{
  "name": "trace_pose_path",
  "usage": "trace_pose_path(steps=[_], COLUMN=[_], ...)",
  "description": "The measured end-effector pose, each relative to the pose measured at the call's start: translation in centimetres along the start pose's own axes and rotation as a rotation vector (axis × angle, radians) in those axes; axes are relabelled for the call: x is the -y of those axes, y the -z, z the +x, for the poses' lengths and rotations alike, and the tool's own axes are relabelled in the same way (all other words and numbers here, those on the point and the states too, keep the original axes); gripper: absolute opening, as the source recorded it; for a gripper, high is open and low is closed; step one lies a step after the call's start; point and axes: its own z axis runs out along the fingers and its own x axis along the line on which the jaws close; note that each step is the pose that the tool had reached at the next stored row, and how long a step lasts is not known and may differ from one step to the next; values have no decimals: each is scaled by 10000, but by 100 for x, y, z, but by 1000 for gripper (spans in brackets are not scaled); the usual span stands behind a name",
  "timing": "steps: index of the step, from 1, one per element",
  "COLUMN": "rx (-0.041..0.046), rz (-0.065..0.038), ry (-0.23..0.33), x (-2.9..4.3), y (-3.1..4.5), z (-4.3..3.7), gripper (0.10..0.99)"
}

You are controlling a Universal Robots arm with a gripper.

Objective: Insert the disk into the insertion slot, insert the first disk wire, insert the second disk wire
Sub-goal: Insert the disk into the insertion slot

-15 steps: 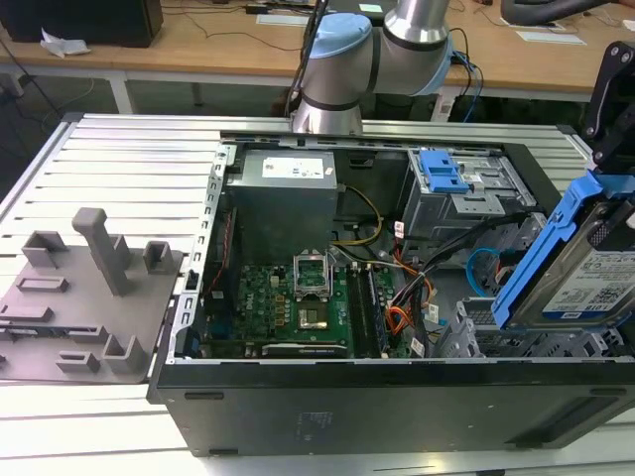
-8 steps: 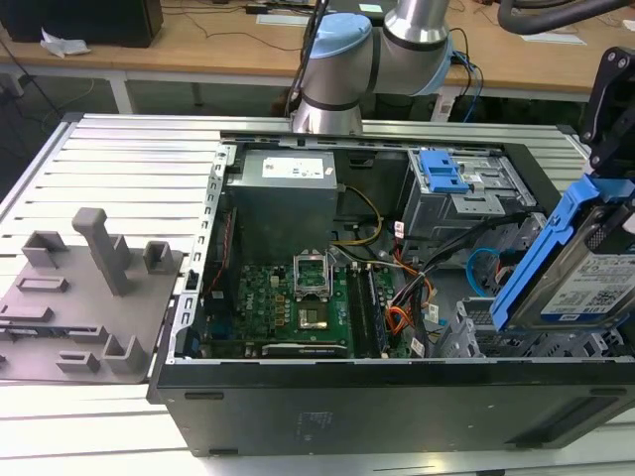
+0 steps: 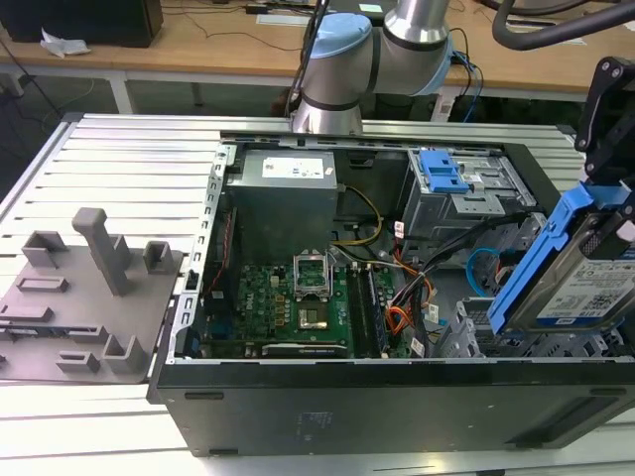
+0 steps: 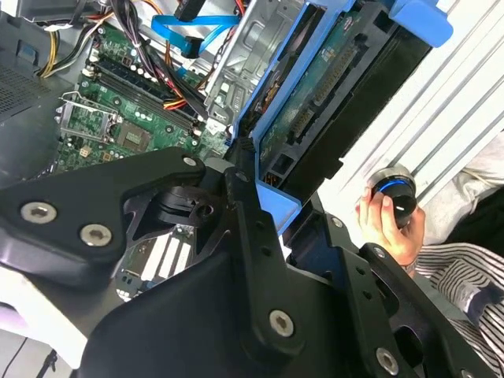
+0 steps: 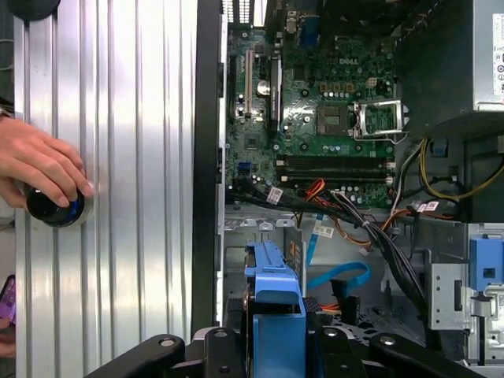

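disk [image 3: 580, 297]: silver metal, paper label [image 3: 607, 281], glossy blue plastic carrier [image 3: 541, 260] | table [image 3: 129, 159]: ribbed bare aluminium (bright sheen) | fixture [image 3: 99, 288]: matt grey plastic | case [image 3: 347, 407]: matt black metal

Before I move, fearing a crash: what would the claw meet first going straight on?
Probably the light grey perforated sheet-metal drive cage beyond the blue-framed silver hard drive that the claw grips; depth is unclear.

Disk [image 3: 585, 283]: silver drive, white-and-blue label, clipped in blue carrier frame; steeply tilted, raised over case at exterior view's right, not yet in slot. Slot [image 3: 466, 332]: low light-grey perforated cage, just below disk's lower end.
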Motion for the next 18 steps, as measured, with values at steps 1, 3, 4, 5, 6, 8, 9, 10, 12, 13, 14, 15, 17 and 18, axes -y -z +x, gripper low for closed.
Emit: trace_pose_path(steps=[1, 3, 4, 5, 6, 8, 9, 10, 12, 13, 14, 15, 17, 18], rx=[1, -1, 0, -1, -1, 0, 0, 0, -1, -1, 0, -1, -1, -2], rz=[0, 0, 0, 0, 1, 0, 0, 0, 0, 0, 0, 0, 0, 0], ry=[0, 1, -2, -2, 0, -1, -1, -1, 0, -1, -1, 0, 1, 0], x=[0, -1, -7, -12, -23, -41, -50, -56, -64, -68, -74, -78, -81, -81], y=[-6, -9, -11, -13, -16, -22, -28, -34, -52, -58, -65, -70, -86, -95], z=[-7, -26, -39, -51, -68, -85, -97, -106, -133, -145, -160, -171, -190, -198], gripper=[369, 369, 369, 369, 369, 369, 369, 369, 369, 369, 369, 369, 369, 369])
